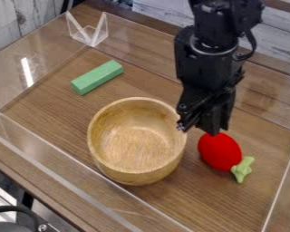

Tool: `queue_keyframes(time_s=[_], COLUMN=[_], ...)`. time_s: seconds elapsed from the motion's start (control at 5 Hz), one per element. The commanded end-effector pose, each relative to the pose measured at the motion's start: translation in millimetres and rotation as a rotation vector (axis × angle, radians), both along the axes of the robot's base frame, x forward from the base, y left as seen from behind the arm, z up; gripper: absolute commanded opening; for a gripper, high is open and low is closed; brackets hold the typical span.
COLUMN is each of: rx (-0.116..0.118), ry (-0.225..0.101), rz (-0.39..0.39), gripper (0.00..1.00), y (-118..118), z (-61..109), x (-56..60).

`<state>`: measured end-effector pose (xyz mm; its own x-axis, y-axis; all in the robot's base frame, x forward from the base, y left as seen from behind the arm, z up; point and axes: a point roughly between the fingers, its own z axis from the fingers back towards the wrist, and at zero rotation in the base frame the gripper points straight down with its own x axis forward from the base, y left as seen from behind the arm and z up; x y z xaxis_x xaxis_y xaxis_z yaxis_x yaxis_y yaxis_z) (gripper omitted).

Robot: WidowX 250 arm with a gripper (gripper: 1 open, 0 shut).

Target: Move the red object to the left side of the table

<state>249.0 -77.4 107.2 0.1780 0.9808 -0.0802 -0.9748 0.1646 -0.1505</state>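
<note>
The red object (217, 149), a small rounded toy fruit with a light green stem at its lower right, lies on the brown wood-grain table (57, 113) right of the wooden bowl. My black gripper (203, 125) points straight down, just above the fruit's upper left edge and close to the bowl's right rim. Its fingers stand close together with nothing between them and do not hold the fruit.
A wooden bowl (111, 113) sits at the centre front, its inside bare. A green rectangular block (97, 78) lies behind it to the left. A clear folded stand (87, 30) is at the back left. Low clear acrylic walls (39, 177) border the table.
</note>
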Motion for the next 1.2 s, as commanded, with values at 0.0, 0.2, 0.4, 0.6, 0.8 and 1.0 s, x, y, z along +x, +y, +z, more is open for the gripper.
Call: queue_keyframes(time_s=[0.0, 0.2, 0.4, 0.6, 0.8, 1.0], rx=[-0.041, -0.049, -0.054, -0.047, -0.038, -0.029], ry=[-0.066, -0.067, -0.067, -0.058, -0.053, -0.048], rz=[0.009, 0.019, 0.016, 0.118, 0.218, 0.24], gripper=[0.0, 0.0, 0.0, 0.0, 1.0, 1.0], y=[-3.7, -9.6, -12.5, -10.6, -8.7, -17.3], z=[24.2, 23.8, 25.3, 21.9, 18.9, 5.9], x=[4.1, 1.1, 2.4, -2.0, -7.4, 1.5])
